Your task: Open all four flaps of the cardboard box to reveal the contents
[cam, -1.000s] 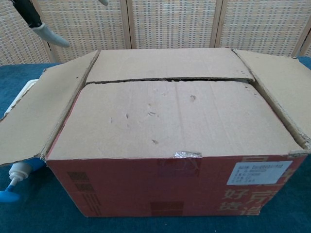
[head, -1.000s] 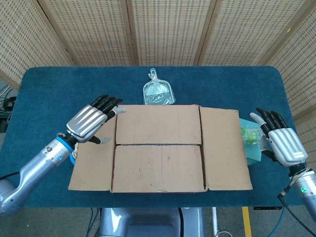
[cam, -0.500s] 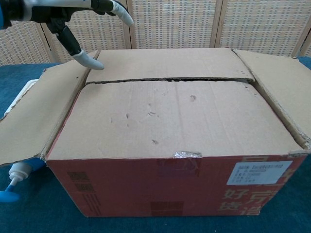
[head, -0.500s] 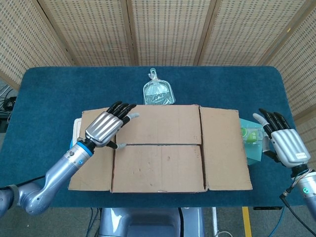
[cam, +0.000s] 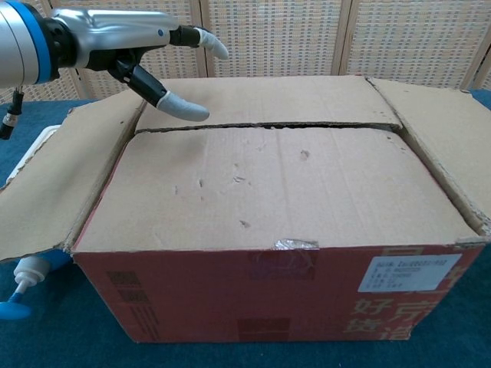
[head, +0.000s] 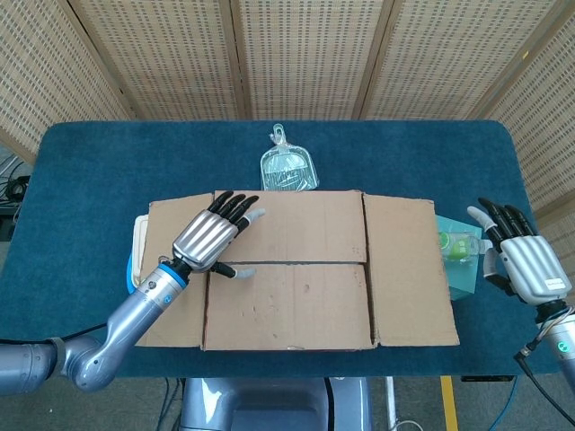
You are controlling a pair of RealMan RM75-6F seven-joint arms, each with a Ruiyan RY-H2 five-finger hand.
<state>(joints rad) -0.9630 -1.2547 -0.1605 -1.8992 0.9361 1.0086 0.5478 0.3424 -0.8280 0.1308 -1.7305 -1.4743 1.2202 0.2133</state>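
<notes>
Blue table (head: 90, 162), cardboard box (head: 296, 269) under spread, empty left hand (head: 208, 241), right hand (head: 526, 265) spread beside

A blue table (head: 108, 153) stood in front of tan screen panels (head: 296, 54) w/ tiny holes & wood frames. Grey floor (head: 467, 404) w/ yellow line below.

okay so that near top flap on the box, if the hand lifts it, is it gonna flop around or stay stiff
Probably fairly stiff: the near flap lies flat without sagging. It should hinge along the front edge, where torn tape shows. Small dents suggest the cardboard could crease under fingertip pressure from the left hand.
</notes>
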